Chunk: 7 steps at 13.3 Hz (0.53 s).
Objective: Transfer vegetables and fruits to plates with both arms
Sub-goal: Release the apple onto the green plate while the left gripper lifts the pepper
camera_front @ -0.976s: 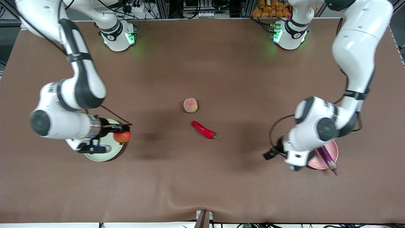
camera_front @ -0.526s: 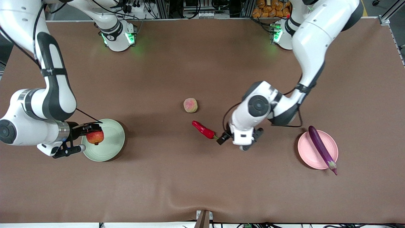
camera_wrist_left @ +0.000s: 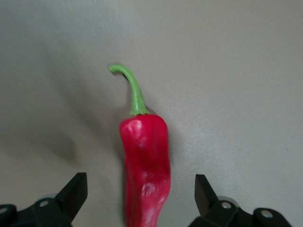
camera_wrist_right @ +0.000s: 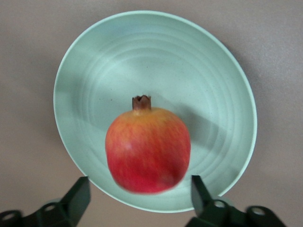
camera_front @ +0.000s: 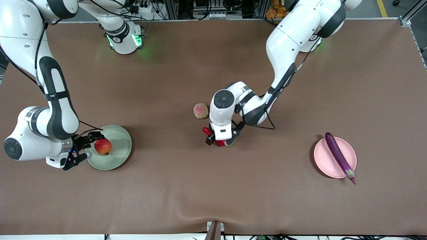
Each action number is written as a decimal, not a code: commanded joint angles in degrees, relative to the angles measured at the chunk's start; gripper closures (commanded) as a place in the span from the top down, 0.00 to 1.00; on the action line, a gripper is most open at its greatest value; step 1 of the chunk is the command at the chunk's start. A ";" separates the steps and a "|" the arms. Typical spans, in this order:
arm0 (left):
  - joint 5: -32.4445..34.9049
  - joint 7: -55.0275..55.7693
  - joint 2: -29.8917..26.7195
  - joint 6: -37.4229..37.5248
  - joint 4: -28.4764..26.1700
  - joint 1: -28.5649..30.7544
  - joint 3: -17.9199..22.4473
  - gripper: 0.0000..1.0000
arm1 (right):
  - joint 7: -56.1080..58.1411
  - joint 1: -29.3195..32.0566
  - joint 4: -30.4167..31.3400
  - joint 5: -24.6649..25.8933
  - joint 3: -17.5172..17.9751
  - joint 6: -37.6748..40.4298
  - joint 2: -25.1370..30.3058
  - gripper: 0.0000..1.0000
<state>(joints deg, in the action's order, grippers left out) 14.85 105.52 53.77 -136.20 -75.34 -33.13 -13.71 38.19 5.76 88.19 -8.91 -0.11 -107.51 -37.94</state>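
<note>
Pomegranate (camera_front: 103,146) sits on the green plate (camera_front: 120,156), right gripper (camera_front: 87,149) spread wide beside it, holding nothing; its wrist view shows the crown (camera_wrist_right: 141,102). Mid-desk (camera_front: 213,200), the left gripper (camera_front: 217,140) hides most of the chili (camera_front: 207,130) from the front, yet its wrist view shows fingers (camera_wrist_left: 75,193) gaping either side of the pepper, untouched. Peach (camera_front: 200,111) lies just beside; eggplant (camera_front: 338,156) rests across the pink plate (camera_front: 325,161).

i see bare cloth flanking the chili pepper (camera_wrist_left: 144,165) between my left gripper's (camera_wrist_left: 141,191) spread fingers. the peach (camera_front: 200,110) crowds nearby.
</note>
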 commanded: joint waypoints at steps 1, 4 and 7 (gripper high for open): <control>0.35 1.45 3.00 -3.45 2.30 -0.35 0.53 1.00 | 1.19 0.75 -0.65 -1.89 1.52 0.46 0.49 1.00; 0.44 0.92 3.53 -3.45 2.04 -0.35 0.53 0.86 | -7.39 -1.88 -0.74 -6.20 1.78 0.64 0.93 1.00; 1.23 -1.62 3.36 -3.37 1.69 -0.35 0.97 0.00 | -16.27 -5.83 -0.74 -6.56 2.04 3.54 1.11 1.00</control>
<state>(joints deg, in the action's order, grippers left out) 14.86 105.31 56.47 -139.50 -74.89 -33.08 -13.49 27.32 2.32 87.25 -14.78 1.85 -105.55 -37.74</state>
